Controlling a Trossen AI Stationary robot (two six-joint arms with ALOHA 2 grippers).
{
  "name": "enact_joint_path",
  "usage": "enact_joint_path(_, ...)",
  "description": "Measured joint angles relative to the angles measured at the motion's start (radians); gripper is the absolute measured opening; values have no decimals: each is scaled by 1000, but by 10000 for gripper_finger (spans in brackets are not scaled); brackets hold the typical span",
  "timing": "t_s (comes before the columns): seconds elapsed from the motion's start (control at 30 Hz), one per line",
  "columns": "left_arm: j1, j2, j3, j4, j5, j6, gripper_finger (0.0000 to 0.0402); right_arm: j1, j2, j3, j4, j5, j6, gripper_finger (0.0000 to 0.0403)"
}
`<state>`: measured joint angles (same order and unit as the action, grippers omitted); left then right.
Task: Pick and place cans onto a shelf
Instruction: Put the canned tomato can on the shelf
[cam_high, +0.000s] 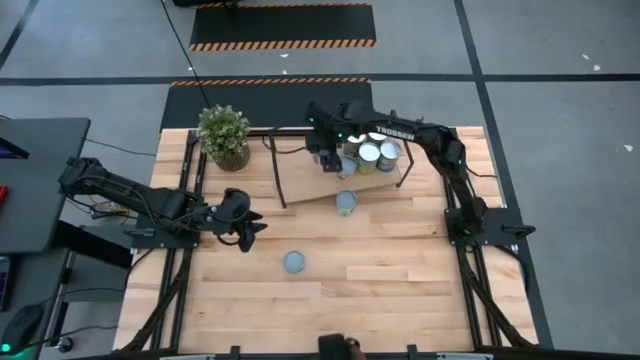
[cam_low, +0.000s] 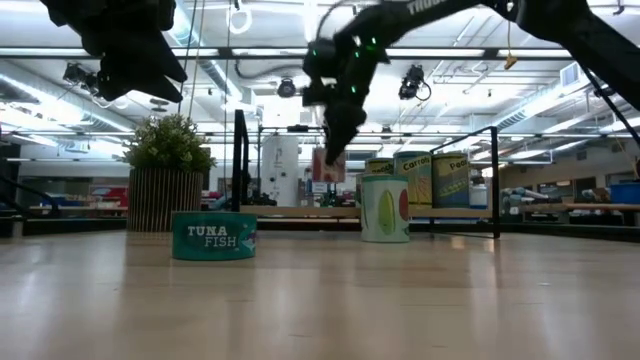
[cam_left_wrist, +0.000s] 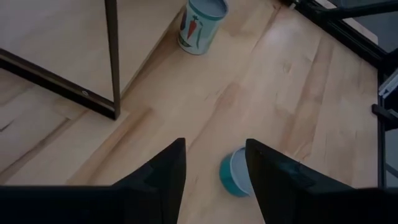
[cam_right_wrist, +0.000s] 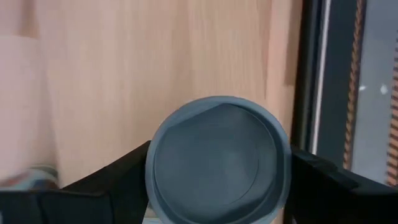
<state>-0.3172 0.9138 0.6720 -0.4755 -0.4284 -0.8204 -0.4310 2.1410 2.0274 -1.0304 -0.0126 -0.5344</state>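
Two grippers: right gripper (cam_right_wrist: 217, 186) clamps a can (cam_right_wrist: 217, 158) above the shelf (cam_high: 300, 170); left gripper (cam_left_wrist: 214, 168) hangs open over the table (cam_high: 400, 270).

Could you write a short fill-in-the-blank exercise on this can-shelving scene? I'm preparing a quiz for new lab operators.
1. The flat teal can on the tabletop is labelled ____ FISH.
2. The right gripper is shut on a ____ with a round grey top, above the light wooden shelf board.
3. The left gripper hovers over the table with its fingers ____.
4. The leafy green thing in a slatted pot is a ____.

Missing words: TUNA; can; open; plant
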Motion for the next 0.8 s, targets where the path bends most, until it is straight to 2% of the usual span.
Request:
enact_joint_path(0.2,0,0,0,0,-4,-7,172,-44,2,-109,73,-1,-61,309)
enact_joint_path(0.33,0,0,0,0,-4,-9,172,-34,0,-128,133,82,-71,312)
enact_joint_path(0.6,0,0,0,0,-7,-14,172,-44,1,-132,67,94,-61,354)
enact_joint_path(0.8,0,0,0,-1,-15,-12,172,-41,1,-118,47,154,-55,362)
